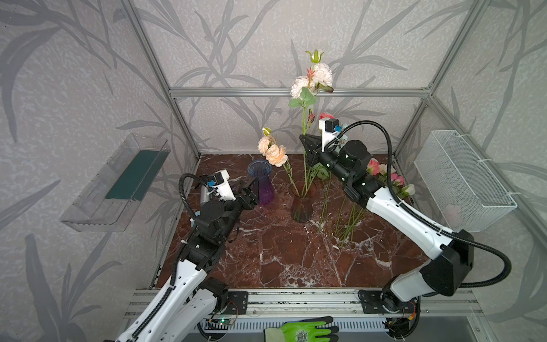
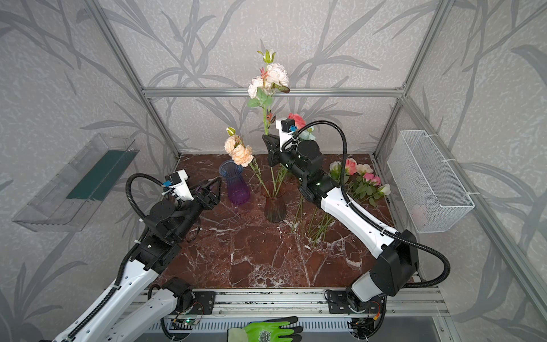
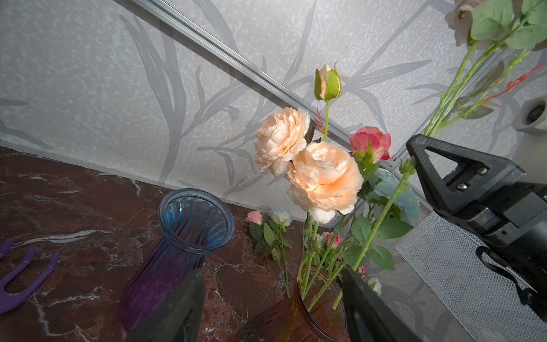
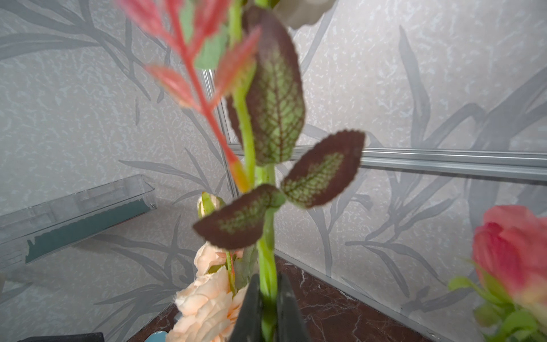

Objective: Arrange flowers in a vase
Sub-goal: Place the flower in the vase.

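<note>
Right fingers: pressed together on a green stalk that runs straight up between them.
Right gripper: well above the table, clamped on the white spray partway up its stalk.
White spray: two full white heads with a green-sheathed bud above them. A red sprig and dark-veined leaves sit lower down. It stands upright as the tallest thing here, its foot in the mouth of the amber vase.
Left fingers: spread wide, with nothing gripped between them.
Left gripper: well above the table, just beside the blue-and-purple vase.
Amber vase: ribbed brownish glass, upright near the table's middle, with several green stalks in it.
Peach spray: two ruffled peach heads and a small bud. It stands in the amber vase and leans toward the left arm's side.
Loose flowers: pink, cream and white heads on leafy stalks, lying on the table under and beyond the right arm.
Coral-pink head: shows just behind the right wrist.
Blue-and-purple vase: blue rim shading to purple, upright, near the amber vase but apart from it.
Table: red-brown marble with white veins.
Walls: grey paper with a leaf pattern, framed by aluminium bars.
Clear tray: on the left wall, with a dark green strip inside.
Wire basket: white mesh, on the right wall.
Glove: green and black, lying in front of the table's front rail.
</note>
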You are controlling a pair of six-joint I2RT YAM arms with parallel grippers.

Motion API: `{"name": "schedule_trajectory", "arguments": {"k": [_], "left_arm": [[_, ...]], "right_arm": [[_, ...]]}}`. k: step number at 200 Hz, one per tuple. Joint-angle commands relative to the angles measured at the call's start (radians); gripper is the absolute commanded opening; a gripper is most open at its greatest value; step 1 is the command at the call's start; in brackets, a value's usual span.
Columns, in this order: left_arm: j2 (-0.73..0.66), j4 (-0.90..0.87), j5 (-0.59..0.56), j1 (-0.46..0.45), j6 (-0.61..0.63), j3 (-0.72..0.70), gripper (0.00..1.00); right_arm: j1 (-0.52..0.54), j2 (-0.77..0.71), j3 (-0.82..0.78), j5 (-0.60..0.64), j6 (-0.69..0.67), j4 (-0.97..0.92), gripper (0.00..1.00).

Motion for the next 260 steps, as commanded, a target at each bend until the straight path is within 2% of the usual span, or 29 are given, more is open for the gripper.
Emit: {"name": "schedule_trajectory", "arguments": {"k": [1,23,58,101,230,260], "left_arm": [[0.001,0.033,0.021,0.005,-0.023,-0.01,0.74],[0.015,0.045,0.052,0.005,-0.031,-0.009,0.74],[0.066,0.066,0.174,0.005,-0.05,0.012,0.74],[0.079,0.073,0.2,0.005,-0.063,0.013,0.74],[0.092,0.08,0.217,0.004,-0.079,0.013,0.74],[0.097,0.079,0.226,0.005,-0.085,0.016,0.74]], "right_arm": [[0.001,-0.021,-0.059,0.01,-0.006,0.095,0.02],[0.002,-0.046,-0.153,0.011,0.018,0.127,0.02],[0.003,-0.089,-0.265,0.021,0.047,0.141,0.04],[0.023,-0.122,-0.318,0.02,0.045,0.11,0.08],[0.052,-0.172,-0.365,0.072,0.053,-0.012,0.33],[0.053,-0.158,-0.331,0.097,0.062,-0.099,0.43]]}}
